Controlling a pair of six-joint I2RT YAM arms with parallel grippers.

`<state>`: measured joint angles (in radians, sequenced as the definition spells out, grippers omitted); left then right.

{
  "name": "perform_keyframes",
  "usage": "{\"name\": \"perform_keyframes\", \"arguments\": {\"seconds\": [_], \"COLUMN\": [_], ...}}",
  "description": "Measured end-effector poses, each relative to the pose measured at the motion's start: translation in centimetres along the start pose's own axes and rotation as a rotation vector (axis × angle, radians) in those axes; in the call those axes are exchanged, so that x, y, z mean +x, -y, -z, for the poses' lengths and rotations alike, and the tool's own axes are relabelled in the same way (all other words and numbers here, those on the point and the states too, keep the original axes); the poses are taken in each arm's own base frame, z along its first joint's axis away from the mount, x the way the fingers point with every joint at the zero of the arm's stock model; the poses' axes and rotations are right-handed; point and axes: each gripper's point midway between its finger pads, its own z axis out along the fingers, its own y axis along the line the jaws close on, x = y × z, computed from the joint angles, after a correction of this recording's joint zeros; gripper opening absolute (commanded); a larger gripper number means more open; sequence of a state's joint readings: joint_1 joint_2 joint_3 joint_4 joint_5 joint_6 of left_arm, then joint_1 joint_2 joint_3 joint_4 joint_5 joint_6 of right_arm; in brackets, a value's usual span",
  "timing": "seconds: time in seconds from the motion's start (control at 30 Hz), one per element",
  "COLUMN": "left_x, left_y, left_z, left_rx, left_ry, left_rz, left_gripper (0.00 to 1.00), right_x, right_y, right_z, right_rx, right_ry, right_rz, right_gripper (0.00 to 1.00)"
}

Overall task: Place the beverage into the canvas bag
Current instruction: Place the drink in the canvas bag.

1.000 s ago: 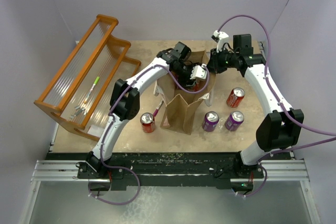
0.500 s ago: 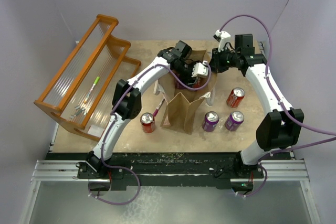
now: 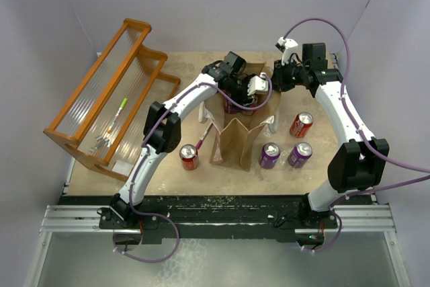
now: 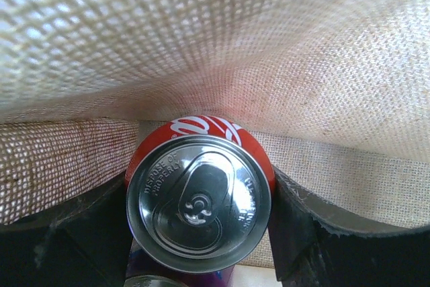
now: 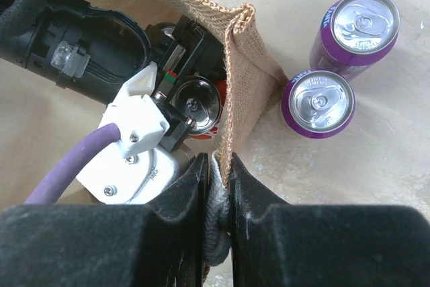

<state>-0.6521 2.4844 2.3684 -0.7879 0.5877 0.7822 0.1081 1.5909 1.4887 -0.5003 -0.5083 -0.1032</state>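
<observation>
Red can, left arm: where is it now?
Left wrist view: the red can is inside the canvas bag, between the open fingers of the left gripper, near the bag edge the right gripper pinches.

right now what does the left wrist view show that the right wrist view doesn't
Only the left wrist view: the woven inside walls of the canvas bag, and the left gripper open around the red can. Only the right wrist view: two purple cans standing outside the bag, and the right gripper shut on the bag's rim by its white handle. Both: the red can's silver lid inside the bag.
</observation>
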Motion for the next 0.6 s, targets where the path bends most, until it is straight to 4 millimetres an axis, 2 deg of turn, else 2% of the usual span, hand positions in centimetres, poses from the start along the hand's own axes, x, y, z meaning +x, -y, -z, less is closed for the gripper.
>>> {"name": "perform_keyframes", "arguments": {"seconds": [0.23,0.37,0.5,0.6], "left_x": [0.24,0.31,0.28,0.23], "left_y": [0.08,0.03,-0.13,-0.28], "left_z": [-0.14,-0.07,-0.05,-0.09], "left_rx": [-0.003,-0.007,-0.018,-0.025], "left_ry": [0.0,-0.001,-0.001,0.005], "left_rz": [0.045,0.068,0.088,0.099], "left_gripper": [0.89,0.9,0.85,0.67], "right_x": [-0.12,-0.12,-0.12,-0.12], "right_y": [0.27,0.28,0.27,0.29], "right_z": [-0.14,-0.14,-0.14,-0.13], "right_rx": [0.004,0.004,0.003,0.004], "right_ry": [0.003,0.003,0.003,0.003], "right_rz": [0.0,0.0,0.0,0.0], "right_gripper": [0.14,0.14,0.14,0.14]}}
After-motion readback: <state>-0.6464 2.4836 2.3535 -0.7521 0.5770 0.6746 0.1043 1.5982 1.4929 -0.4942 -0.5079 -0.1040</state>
